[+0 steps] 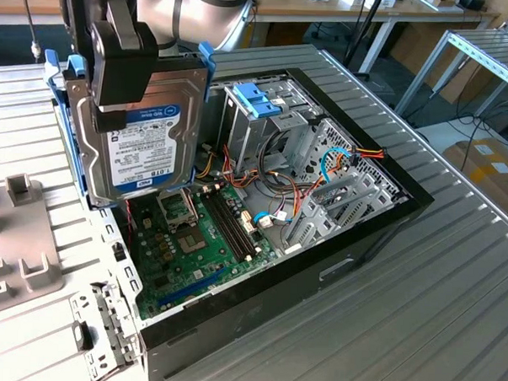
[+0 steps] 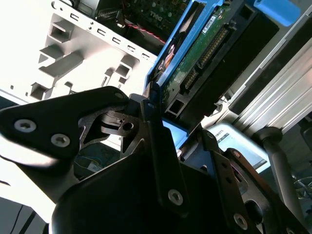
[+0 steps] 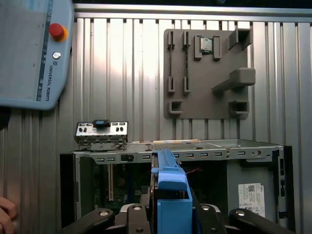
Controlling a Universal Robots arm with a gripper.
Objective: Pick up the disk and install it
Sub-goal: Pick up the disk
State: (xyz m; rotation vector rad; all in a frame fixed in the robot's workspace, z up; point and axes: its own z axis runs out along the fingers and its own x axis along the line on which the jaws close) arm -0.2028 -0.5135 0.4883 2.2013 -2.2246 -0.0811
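The disk (image 1: 142, 143), a dark metal hard drive with a white label and blue rails, hangs upright in the air over the exterior view's left end of the open computer case (image 1: 353, 237). My gripper (image 1: 123, 100) is shut on it from above, with black fingers (image 1: 116, 75) pressed against its flat faces. The second wrist view shows the disk's green circuit-board side (image 2: 200, 53) and a blue rail held between the fingers (image 2: 156, 141). In the first wrist view the disk's blue edge (image 3: 170, 187) stands between the fingers (image 3: 139, 219), above the case's rim.
Inside the case lie the green motherboard (image 1: 192, 247), loose cables and a metal drive cage with a light-blue bracket (image 1: 262, 102). A grey fixture plate (image 3: 204, 73) and a teach pendant (image 3: 34, 48) rest on the ribbed table. A person's hand (image 3: 5, 214) shows at the edge.
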